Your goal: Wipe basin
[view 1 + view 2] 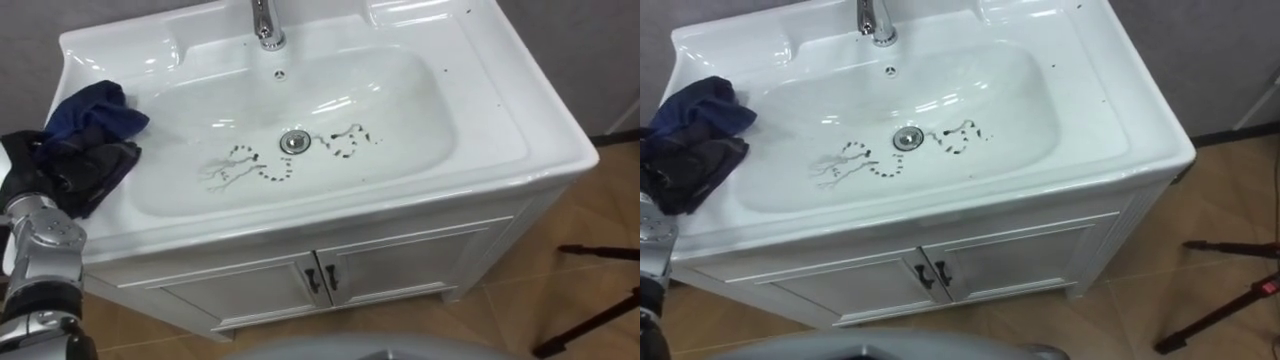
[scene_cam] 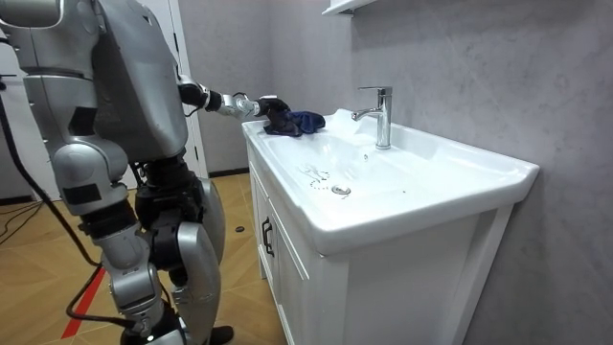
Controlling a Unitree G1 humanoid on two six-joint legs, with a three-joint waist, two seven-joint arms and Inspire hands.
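Note:
The white basin (image 1: 500, 110) has dark squiggly marks (image 1: 245, 165) on its bottom, left and right of the drain (image 1: 293, 141). A dark blue cloth (image 1: 95, 105) lies bunched on the basin's left rim. My left hand (image 1: 85, 170), in black, lies on the rim against the cloth's near side, partly under its folds. In the room view the same hand (image 2: 271, 110) reaches from my body to the cloth (image 2: 306, 122) at the basin's far corner. I stand at the front left of the cabinet.
A chrome faucet (image 1: 265, 22) stands at the back middle of the basin. Below the basin is a white cabinet (image 1: 320, 275) with two doors. Black tripod legs (image 1: 590, 300) lie on the wooden floor at the right.

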